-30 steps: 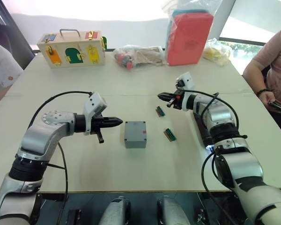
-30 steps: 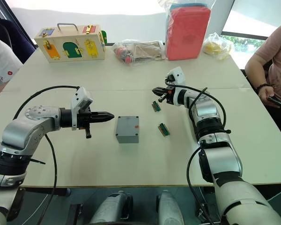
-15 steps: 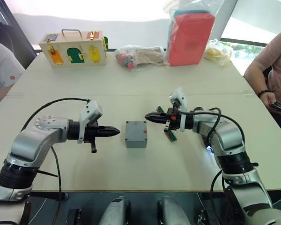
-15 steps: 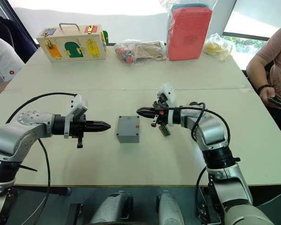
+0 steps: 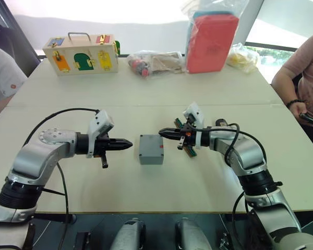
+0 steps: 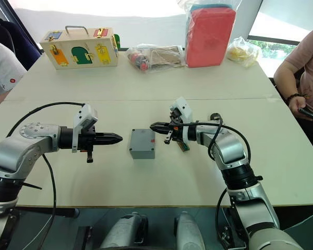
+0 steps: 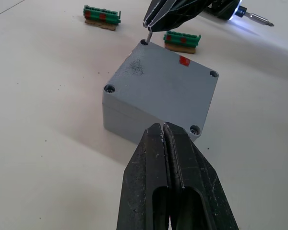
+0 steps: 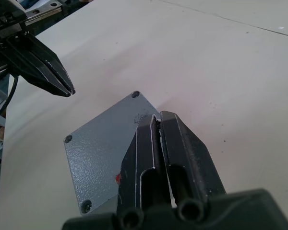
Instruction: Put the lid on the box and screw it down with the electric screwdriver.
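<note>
From the left eye view, the box (image 5: 151,149) stands flat in the middle of the tabletop (image 5: 146,99), with the lid (image 5: 151,140) already sitting on top of it and a small red mark on the side that faces the robot's right. The left gripper (image 5: 126,144) lies level and points at the box from the left, its fingers pressed together and holding nothing, with a small gap to the box. The right gripper (image 5: 163,134) points at the box from the other side, over its far right corner. Around the box there is much free tabletop; the wooden box (image 5: 81,53) with coloured latches and the red case (image 5: 211,41) stand well apart at the far edge. From the left wrist view, the lid (image 7: 161,84) is square with a screw hole in each corner, and the right gripper (image 7: 151,25) pinches a small screw (image 7: 148,36) upright, just above the far corner hole. Two green connectors (image 7: 102,15) lie behind, and the electric screwdriver (image 7: 240,12) lies flat on the tabletop beyond them, its lit tip and metal bit pointing away from the box. From the right wrist view, the right gripper's fingers (image 8: 172,143) are almost closed over the lid's corner.
</note>
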`<state>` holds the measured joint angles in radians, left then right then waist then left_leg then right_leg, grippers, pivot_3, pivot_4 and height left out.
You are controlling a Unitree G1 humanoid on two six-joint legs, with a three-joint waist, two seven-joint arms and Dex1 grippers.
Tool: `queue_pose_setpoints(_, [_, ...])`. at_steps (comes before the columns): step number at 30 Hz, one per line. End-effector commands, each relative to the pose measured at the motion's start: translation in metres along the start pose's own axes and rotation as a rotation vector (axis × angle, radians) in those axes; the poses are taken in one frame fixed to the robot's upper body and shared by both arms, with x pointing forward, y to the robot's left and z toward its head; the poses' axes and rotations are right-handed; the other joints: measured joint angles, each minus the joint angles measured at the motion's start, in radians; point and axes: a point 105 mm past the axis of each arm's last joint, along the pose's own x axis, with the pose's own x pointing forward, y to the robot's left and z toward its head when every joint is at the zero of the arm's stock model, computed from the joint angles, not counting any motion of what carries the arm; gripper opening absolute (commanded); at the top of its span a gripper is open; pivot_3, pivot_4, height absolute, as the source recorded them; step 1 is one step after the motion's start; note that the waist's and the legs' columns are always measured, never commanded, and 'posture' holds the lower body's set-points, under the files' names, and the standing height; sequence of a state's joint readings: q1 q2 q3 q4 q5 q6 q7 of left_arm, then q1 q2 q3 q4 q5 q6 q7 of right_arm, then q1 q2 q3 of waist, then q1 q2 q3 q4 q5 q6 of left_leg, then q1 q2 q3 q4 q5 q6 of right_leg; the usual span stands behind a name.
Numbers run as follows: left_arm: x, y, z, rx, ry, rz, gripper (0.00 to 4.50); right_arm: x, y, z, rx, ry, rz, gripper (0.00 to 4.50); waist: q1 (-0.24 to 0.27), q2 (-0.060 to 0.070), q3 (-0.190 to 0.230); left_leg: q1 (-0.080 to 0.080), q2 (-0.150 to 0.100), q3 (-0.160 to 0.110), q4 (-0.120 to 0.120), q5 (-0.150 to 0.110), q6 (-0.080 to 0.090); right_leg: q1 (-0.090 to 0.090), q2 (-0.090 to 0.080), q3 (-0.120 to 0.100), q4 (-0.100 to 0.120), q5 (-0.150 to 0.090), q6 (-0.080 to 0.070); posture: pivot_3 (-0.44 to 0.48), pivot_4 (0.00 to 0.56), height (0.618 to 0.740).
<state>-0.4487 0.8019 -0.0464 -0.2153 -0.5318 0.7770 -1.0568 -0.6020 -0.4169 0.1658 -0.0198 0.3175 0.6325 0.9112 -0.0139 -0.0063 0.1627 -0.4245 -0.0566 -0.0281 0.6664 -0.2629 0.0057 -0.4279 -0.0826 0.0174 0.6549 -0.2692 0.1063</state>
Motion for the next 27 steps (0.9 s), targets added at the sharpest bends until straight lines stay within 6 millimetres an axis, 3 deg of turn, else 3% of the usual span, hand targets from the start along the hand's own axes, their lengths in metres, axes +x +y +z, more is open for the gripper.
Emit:
queue_pose_setpoints(1, [-0.002, 0.001, 0.012, 0.045, -0.028, 0.015, 0.00, -0.001, -0.002, 0.009, -0.040, -0.021, -0.004, 0.01, 0.000, 0.000, 0.000, 0.000, 0.000, 0.000, 0.000, 0.000, 0.000, 0.000, 0.000, 0.000, 0.000, 0.000, 0.000, 0.000, 0.150, 0.738])
queue_pose_setpoints(17, [0.000, 0.002, 0.014, 0.050, -0.037, 0.019, 0.00, 0.000, -0.005, 0.001, -0.029, -0.002, -0.022, 0.01, 0.000, 0.000, 0.000, 0.000, 0.000, 0.000, 0.000, 0.000, 0.000, 0.000, 0.000, 0.000, 0.000, 0.000, 0.000, 0.000, 0.150, 0.738])
queue_pose_setpoints(23, [0.002, 0.002, 0.017, 0.056, -0.050, 0.016, 0.00, -0.004, -0.010, 0.005, -0.036, 0.000, -0.044, 1.91, 0.000, 0.000, 0.000, 0.000, 0.000, 0.000, 0.000, 0.000, 0.000, 0.000, 0.000, 0.000, 0.000, 0.000, 0.000, 0.000, 0.150, 0.738])
queue_pose_setpoints(27, [0.005, 0.002, 0.021, 0.061, -0.071, 0.009, 0.00, -0.011, -0.012, 0.012, -0.037, -0.007, -0.051, 1.91, 0.001, 0.000, 0.000, 0.000, 0.000, 0.000, 0.000, 0.000, 0.000, 0.000, 0.000, 0.000, 0.000, 0.000, 0.000, 0.000, 0.150, 0.738])
